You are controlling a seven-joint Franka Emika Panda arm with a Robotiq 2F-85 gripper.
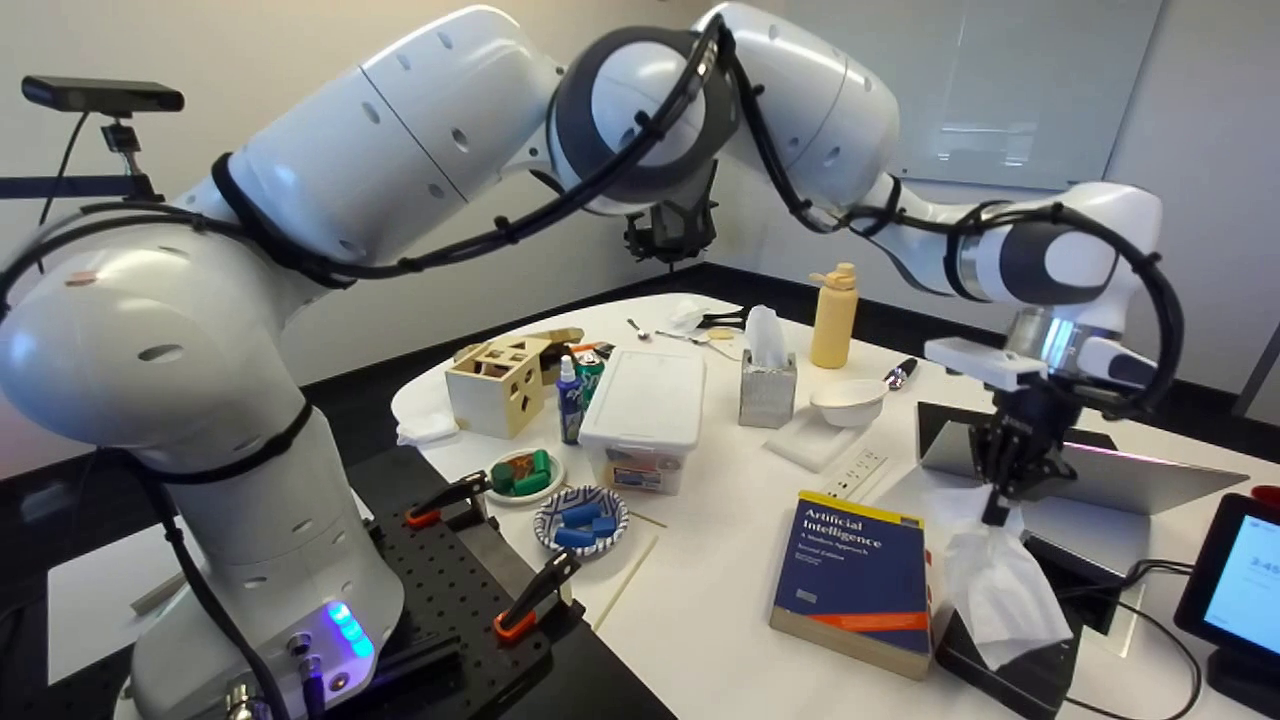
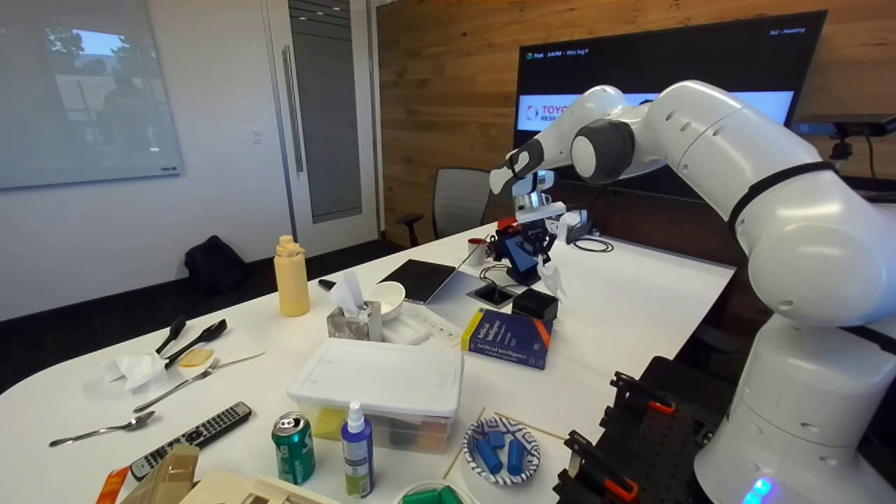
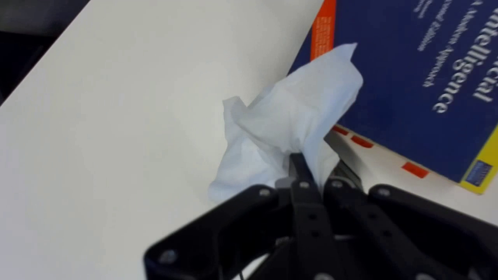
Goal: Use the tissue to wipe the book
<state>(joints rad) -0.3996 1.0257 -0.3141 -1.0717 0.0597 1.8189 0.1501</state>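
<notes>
The blue book (image 1: 850, 575) with a yellow spine edge and an orange band lies flat on the white table; it also shows in an exterior view (image 2: 505, 341) and the wrist view (image 3: 393, 77). My gripper (image 1: 995, 508) is shut on a white tissue (image 1: 1000, 605), pinched at its upper part and hanging below the fingers. The tissue hangs beside the book, over a black box. In the wrist view my fingertips (image 3: 305, 167) hold the tissue (image 3: 291, 112), which overlaps the book's corner in the picture. The tissue appears raised above the book in an exterior view (image 2: 551, 280).
The black box (image 2: 535, 305) stands against the book's side. An open laptop (image 1: 1150, 480) stands behind the gripper, a display (image 1: 1240, 580) beside it. A tissue box (image 1: 768, 392), a lidded plastic bin (image 1: 645, 400), a white bowl (image 1: 850, 405) and a power strip (image 1: 855, 475) are around the book.
</notes>
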